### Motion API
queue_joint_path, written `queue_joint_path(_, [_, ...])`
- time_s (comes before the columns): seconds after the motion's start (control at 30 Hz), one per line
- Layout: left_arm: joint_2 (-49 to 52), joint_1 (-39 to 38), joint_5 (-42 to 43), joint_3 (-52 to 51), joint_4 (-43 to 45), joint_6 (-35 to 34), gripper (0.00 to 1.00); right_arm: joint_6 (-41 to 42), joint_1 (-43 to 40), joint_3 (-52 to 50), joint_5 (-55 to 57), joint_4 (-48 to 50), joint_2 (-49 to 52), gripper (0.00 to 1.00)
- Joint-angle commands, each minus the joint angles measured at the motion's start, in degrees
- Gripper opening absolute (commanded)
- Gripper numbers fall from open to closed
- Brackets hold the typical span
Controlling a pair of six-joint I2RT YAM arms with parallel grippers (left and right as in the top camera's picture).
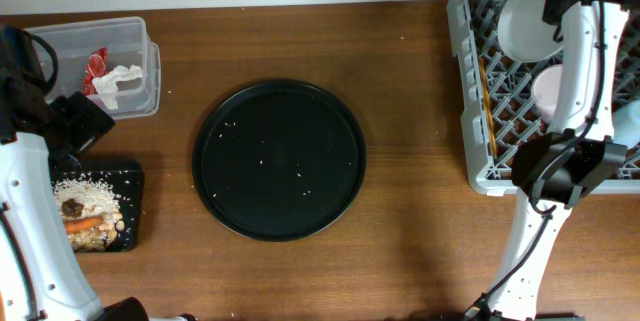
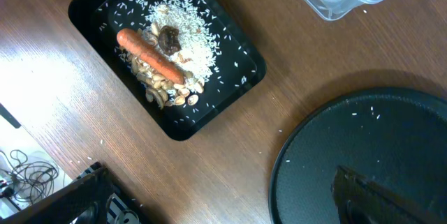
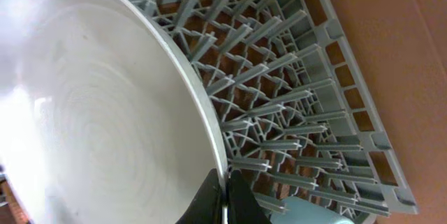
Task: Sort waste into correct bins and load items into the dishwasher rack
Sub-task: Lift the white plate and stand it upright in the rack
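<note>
Here, right tool (image 3: 225, 199): clenched on the rim of the white plate (image 3: 91, 112), one finger on each face, at the plate's 5 o'clock edge in the wrist view.
White plate: tilted on edge above the pegs at the 11 o'clock corner of the grey rack (image 1: 470, 161). Whether it rests on the pegs cannot be told.
In the way, right side: the right arm (image 1: 585, 51) crosses the rack from 6 towards 12 o'clock and covers part of the pinkish-white bowl (image 1: 548, 91).
Rack contents: two chopsticks (image 1: 487, 96) lie along its 9 o'clock side. The bowl sits near the middle. A light-blue cup (image 1: 632, 121) is at 3 o'clock, cut by the frame edge.
Left tool (image 1: 82, 121): hangs above the desk (image 1: 420, 261) between the clear tub and the flat tray. It is released.
In the way, left side: the left arm (image 1: 30, 211) hides the 9 o'clock edge of the flat black tray (image 2: 241, 70).
Flat black tray: at 8 o'clock of the round tray. It holds a heap of rice (image 2: 192, 32), an orange carrot (image 2: 150, 55) lying across it, a brown lump (image 2: 169, 39) on the rice touching the carrot, and pale scraps (image 2: 164, 90) just beside the carrot.
Clear tub (image 1: 60, 36): at 10 o'clock of the round tray. A red wrapper (image 1: 96, 64) and white tissue (image 1: 118, 79) lie in it, touching.
Round black tray (image 1: 278, 159): at the desk's centre, with a few stray rice grains on it.
</note>
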Motion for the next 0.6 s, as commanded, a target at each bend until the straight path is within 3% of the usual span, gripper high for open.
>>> queue_joint_path(0.0, [0.31,0.44,-0.83,-0.17,-0.07,-0.52,0.99,0.28,1.99,-1.4,1.64,-0.35,-0.55,0.04])
queue_joint_path(0.13, [0.31,0.44,-0.83,-0.17,-0.07,-0.52,0.99,0.31,2.97,-3.21,1.95,-0.39,-0.55,0.05])
queue_joint_path(0.17, [0.31,0.44,-0.83,-0.17,-0.07,-0.52,0.99,0.5,3.48,-3.34,1.97,-0.81,-0.55,0.13])
queue_joint_path(0.2, [0.31,0.44,-0.83,-0.17,-0.07,-0.52,0.99,0.5,3.96,-3.32,1.97,-0.85,-0.76,0.42])
queue_joint_path(0.23, [0.31,0.44,-0.83,-0.17,-0.07,-0.52,0.99,0.55,4.2,-3.32,1.9,-1.01,-1.01,0.98])
queue_joint_path(0.57, [0.31,0.44,-0.83,-0.17,-0.07,-0.52,0.99,12.9,6.27,-3.06,1.9,-2.56,-14.16,0.98])
